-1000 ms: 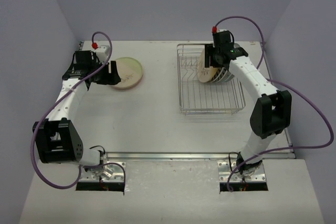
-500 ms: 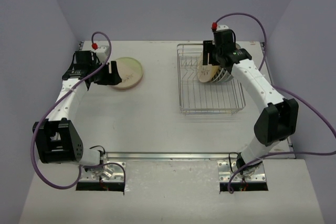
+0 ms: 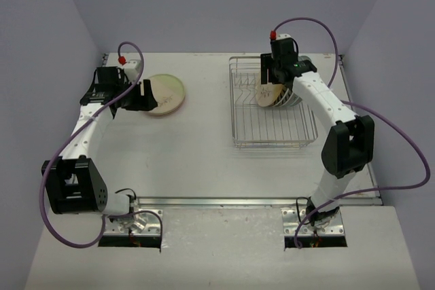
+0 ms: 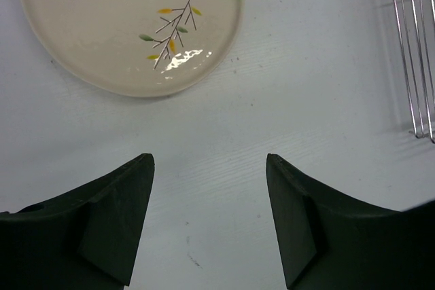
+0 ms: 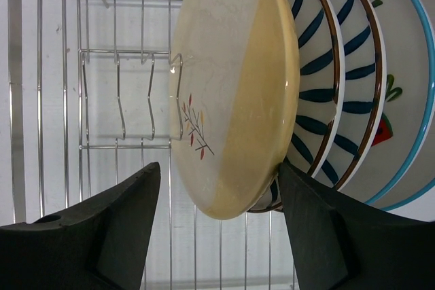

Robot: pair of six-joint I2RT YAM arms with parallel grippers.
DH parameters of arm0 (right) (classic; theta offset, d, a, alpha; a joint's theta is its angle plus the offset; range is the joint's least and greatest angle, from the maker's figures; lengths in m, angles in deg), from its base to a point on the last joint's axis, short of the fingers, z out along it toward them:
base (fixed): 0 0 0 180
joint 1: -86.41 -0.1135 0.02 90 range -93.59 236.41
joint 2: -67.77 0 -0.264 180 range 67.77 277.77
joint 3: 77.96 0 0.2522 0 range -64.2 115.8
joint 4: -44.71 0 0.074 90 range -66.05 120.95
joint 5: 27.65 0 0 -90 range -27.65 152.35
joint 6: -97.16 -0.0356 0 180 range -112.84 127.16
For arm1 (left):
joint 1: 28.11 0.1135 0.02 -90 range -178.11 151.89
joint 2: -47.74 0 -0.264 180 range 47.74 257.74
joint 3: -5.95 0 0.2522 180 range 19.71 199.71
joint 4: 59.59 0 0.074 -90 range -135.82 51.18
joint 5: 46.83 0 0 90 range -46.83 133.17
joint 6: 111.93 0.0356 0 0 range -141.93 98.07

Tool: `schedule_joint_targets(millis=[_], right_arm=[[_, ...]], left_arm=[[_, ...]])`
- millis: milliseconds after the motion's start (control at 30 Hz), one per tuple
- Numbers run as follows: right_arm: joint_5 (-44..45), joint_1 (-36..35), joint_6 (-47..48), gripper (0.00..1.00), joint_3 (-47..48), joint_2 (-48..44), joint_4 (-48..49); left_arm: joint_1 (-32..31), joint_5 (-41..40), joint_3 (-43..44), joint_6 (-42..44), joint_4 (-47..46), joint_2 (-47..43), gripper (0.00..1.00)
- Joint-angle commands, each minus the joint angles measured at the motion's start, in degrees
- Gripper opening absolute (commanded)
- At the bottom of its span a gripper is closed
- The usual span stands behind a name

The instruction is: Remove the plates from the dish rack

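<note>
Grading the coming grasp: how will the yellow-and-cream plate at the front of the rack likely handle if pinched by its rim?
The yellow-and-cream plate looks glazed and glossy: probably rigid but slippery in the right gripper. Standing on edge in the dish rack, close against a striped plate, it may tip or clink if nudged.

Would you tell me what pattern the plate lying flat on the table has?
The round cream plate bears a leafy twig; left wrist view.
</note>
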Motion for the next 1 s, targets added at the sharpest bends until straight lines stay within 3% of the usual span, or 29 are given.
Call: schedule_joint_targets(millis=[0,200,500,700,800,967], right_arm=[[1.57,0.45,0.18,0.70,1.64,0.30,2.15],[0.85,0.62,0.36,0.70,0.24,-1.10,2.90],[-2.44,2.50,-0.13,0.66,2.51,4.66,3.89],[-8.53,4.57,-1.13,0.65,-0.26,5.62,8.58],[-11.74,4.66,-0.92,0.57,-4.29,3.90,13.05],[-14.31,4.66,-1.65,0.30,-6.33,2.30,14.28]], left_arm=[[-0.49,0.39,-0.81,-0.47,-3.24,-2.40,0.65],[-0.57,0.53,-1.15,-0.76,-3.68,-1.94,0.65],[-0.57,2.13,-0.86,-0.92,-4.09,-3.02,0.65],[-0.57,5.14,-2.29,-1.25,-6.87,-5.74,0.66],[-0.57,5.58,-2.46,-1.74,-7.27,-5.57,0.66],[-0.57,5.85,-2.59,-2.23,-7.63,-5.30,0.66]])
